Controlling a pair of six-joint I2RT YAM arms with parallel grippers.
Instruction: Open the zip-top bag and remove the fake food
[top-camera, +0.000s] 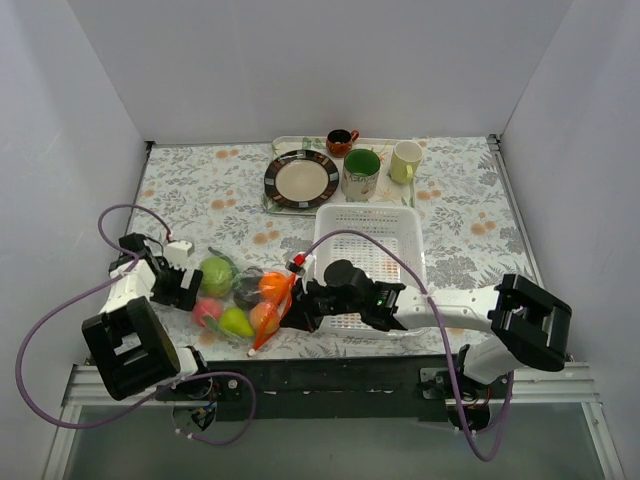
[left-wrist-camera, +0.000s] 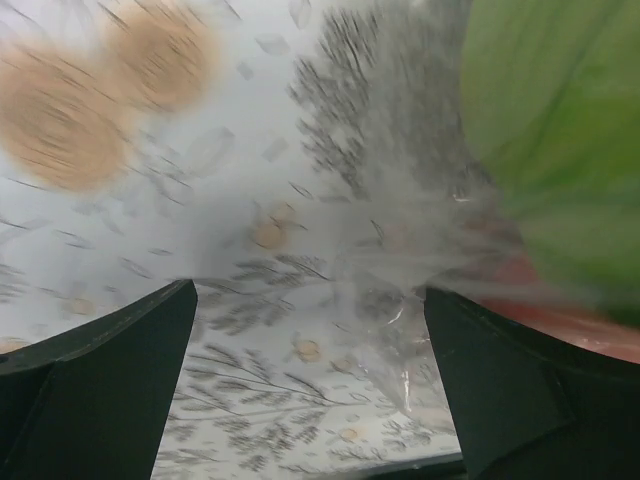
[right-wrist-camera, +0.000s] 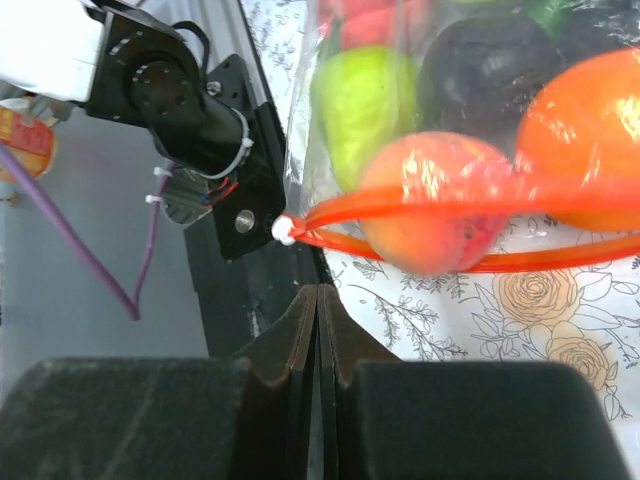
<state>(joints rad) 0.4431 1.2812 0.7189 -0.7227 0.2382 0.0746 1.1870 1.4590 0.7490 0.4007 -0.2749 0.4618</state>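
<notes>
The clear zip-top bag (top-camera: 245, 300) lies near the table's front edge. It holds the fake food: green apple (top-camera: 215, 272), orange (top-camera: 273, 286), pear (top-camera: 236, 321), pink peach (top-camera: 207, 311) and a dark round piece (top-camera: 247, 290). My left gripper (top-camera: 190, 290) is open at the bag's left end; in the left wrist view (left-wrist-camera: 310, 300) a crinkled clear corner (left-wrist-camera: 400, 300) lies between its fingers, with the apple (left-wrist-camera: 560, 120) beyond. My right gripper (top-camera: 297, 308) is at the bag's right edge. In the right wrist view (right-wrist-camera: 318, 290) it is shut, just short of the orange-red zip strip (right-wrist-camera: 400, 205), whose two halves stand apart around a peach-coloured fruit (right-wrist-camera: 435, 215).
A white lattice basket (top-camera: 370, 212) stands just right of the bag, behind my right arm. A tray (top-camera: 285, 142) at the back holds a plate (top-camera: 301, 179), a green mug (top-camera: 361, 173), a yellow mug (top-camera: 405, 160) and a small red cup (top-camera: 341, 141). The table's black front rail (right-wrist-camera: 250, 250) is close under the bag.
</notes>
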